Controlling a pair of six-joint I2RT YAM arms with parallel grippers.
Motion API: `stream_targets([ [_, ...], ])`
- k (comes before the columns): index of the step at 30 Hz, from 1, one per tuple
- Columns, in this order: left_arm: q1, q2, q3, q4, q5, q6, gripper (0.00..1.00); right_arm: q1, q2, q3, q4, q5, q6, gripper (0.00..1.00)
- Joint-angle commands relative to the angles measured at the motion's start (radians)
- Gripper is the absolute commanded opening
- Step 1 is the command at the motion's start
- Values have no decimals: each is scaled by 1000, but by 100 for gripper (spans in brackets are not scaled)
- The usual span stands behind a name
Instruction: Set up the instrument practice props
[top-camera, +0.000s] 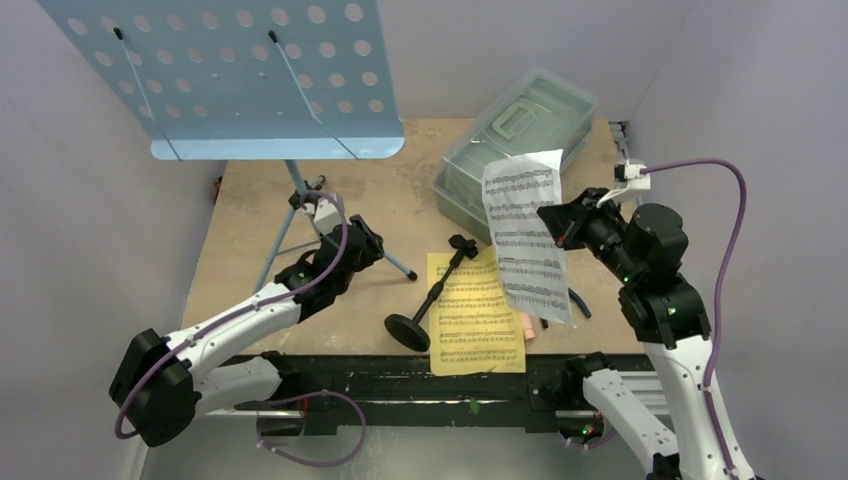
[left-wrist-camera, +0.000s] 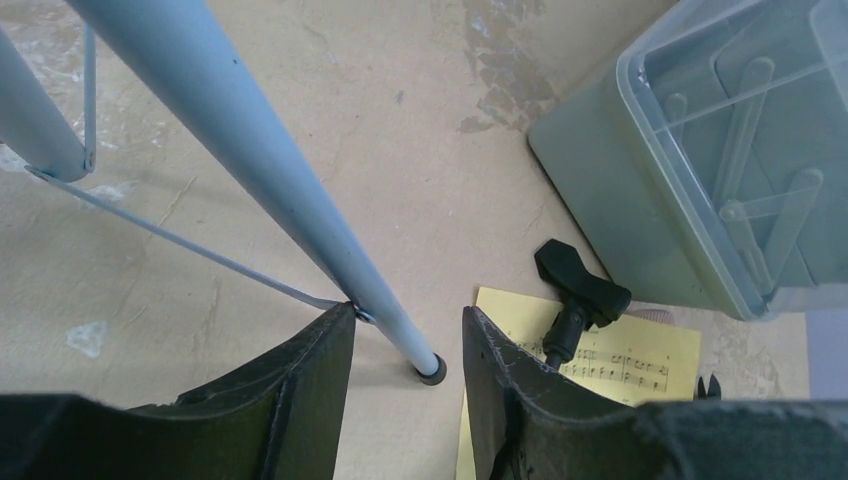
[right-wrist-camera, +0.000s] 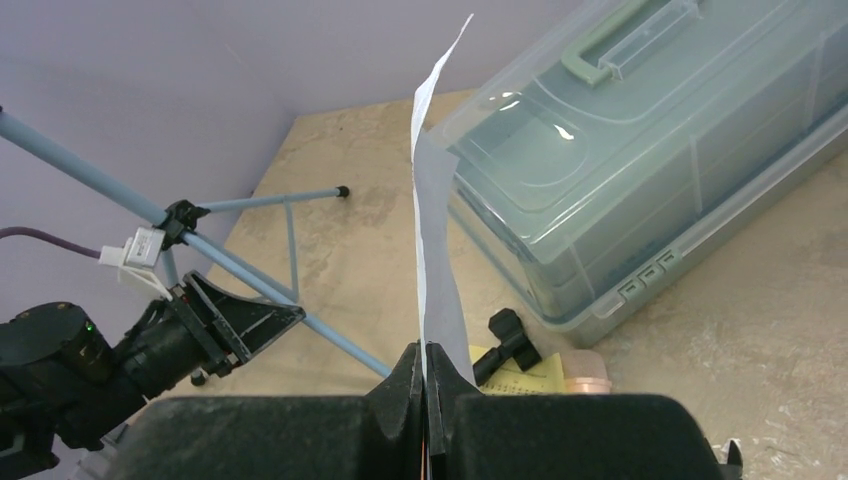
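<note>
The light blue perforated music stand (top-camera: 225, 75) stands upright at the back left. My left gripper (left-wrist-camera: 408, 318) is open, its fingers either side of one tripod leg (left-wrist-camera: 270, 170) just above that leg's foot. My right gripper (right-wrist-camera: 426, 350) is shut on the side edge of the white music sheet (top-camera: 525, 235) and holds it upright in the air in front of the box. The yellow music sheet (top-camera: 475, 310) lies flat at the front edge. The black mic stand (top-camera: 435, 295) lies on its side across it. The peach-pink microphone (right-wrist-camera: 585, 370) lies beside the yellow sheet, partly hidden.
A clear lidded plastic box (top-camera: 515, 140) sits at the back right. The blue-handled pliers (top-camera: 578, 303) lie at the front right, mostly hidden behind the white sheet. Purple walls close in the left, back and right sides.
</note>
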Motion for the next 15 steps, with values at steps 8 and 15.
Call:
stream_targets([
  [8, 1, 199, 52, 360, -44, 33, 40, 0, -20, 65, -33, 5, -46, 0],
  [15, 4, 255, 86, 397, -24, 43, 51, -1, 4, 72, -52, -72, -79, 0],
])
